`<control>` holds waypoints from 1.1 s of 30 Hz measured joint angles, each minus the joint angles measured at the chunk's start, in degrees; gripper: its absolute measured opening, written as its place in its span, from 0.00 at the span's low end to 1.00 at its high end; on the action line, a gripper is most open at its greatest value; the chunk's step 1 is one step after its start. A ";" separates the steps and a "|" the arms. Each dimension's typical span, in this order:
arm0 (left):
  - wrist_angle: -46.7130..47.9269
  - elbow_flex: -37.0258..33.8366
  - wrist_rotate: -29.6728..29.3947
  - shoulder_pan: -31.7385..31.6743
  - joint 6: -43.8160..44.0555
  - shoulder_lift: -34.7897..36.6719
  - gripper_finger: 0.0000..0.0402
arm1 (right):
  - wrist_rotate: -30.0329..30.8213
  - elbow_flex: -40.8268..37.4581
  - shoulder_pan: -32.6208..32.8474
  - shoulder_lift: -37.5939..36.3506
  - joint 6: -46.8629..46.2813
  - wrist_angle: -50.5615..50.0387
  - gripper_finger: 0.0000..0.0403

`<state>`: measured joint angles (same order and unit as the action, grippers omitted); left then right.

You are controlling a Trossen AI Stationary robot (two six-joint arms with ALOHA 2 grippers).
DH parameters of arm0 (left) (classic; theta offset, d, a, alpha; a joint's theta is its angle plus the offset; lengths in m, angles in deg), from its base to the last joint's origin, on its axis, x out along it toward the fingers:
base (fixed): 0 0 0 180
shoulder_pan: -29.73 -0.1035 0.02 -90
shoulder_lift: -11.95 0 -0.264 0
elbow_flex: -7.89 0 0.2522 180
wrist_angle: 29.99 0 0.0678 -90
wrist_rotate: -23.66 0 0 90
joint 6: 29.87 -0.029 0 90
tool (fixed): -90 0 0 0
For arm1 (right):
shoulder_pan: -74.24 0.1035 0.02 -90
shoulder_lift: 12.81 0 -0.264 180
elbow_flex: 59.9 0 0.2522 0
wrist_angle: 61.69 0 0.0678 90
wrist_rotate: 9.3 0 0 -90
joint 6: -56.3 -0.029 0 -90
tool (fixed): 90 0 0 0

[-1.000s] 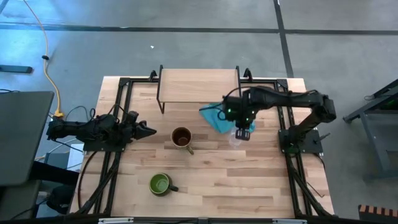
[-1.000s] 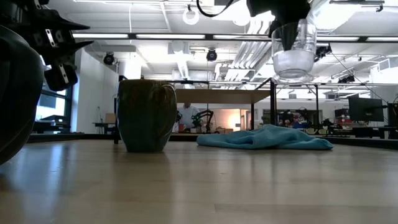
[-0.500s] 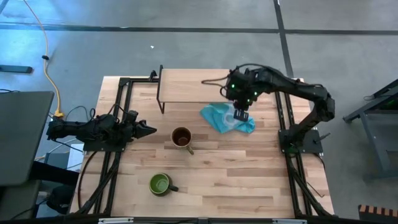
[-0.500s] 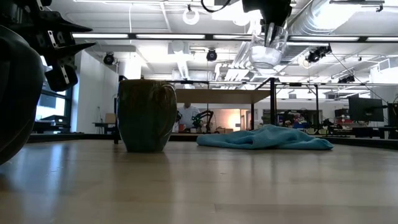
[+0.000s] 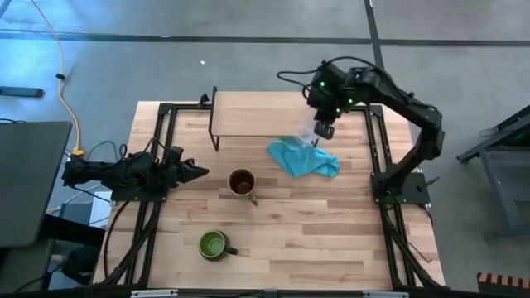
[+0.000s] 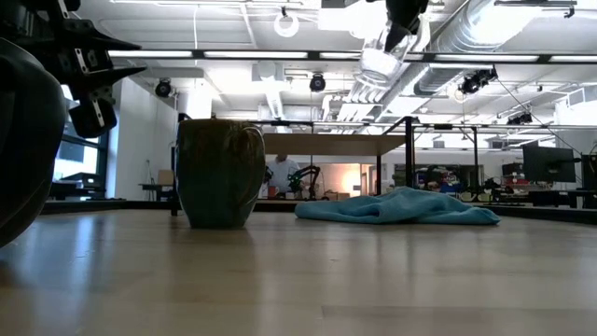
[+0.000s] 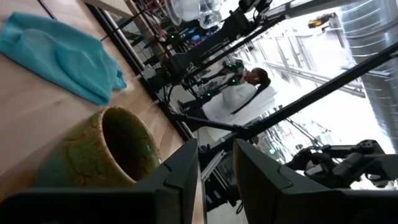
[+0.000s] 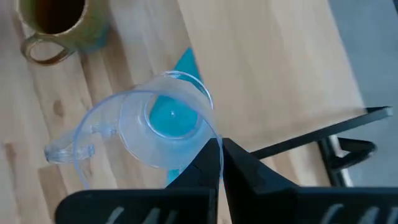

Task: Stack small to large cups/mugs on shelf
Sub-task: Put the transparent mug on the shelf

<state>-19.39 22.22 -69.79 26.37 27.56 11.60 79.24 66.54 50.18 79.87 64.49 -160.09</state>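
Note:
My right gripper is shut on the small clear glass cup, held high over the near right corner of the shelf. The cup also shows in the low view. The tan-brown mug stands upright on the table in front of the shelf. The dark mug with green inside stands nearer the near edge. My left gripper waits at the left, pointing at the tan-brown mug, its fingers a narrow gap apart and empty. My right gripper pinches the cup's wall at the rim, on the side opposite the handle, seemingly one finger inside and one outside. The fingers come from above, pointing down. The cup hangs below them, tilted and lifted clear.
A blue cloth lies crumpled on the table just in front of the shelf's right end. Black frame rails run along the table's left and right sides. A person shows in the room beyond the table.
My right gripper has carried the glass cup up and toward the table's far edge, from beside the blue cloth to over the shelf's near right corner. The cup has tipped from upright to tilted. My left arm has kept still.

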 joint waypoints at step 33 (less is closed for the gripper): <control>1.51 -0.01 -0.64 0.01 -0.19 -0.02 0.22 | -1.79 19.28 -13.95 18.28 13.53 -3.86 0.00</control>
<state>-17.88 22.21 -70.43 26.38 27.37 11.59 77.45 85.82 36.23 98.14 78.02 -163.94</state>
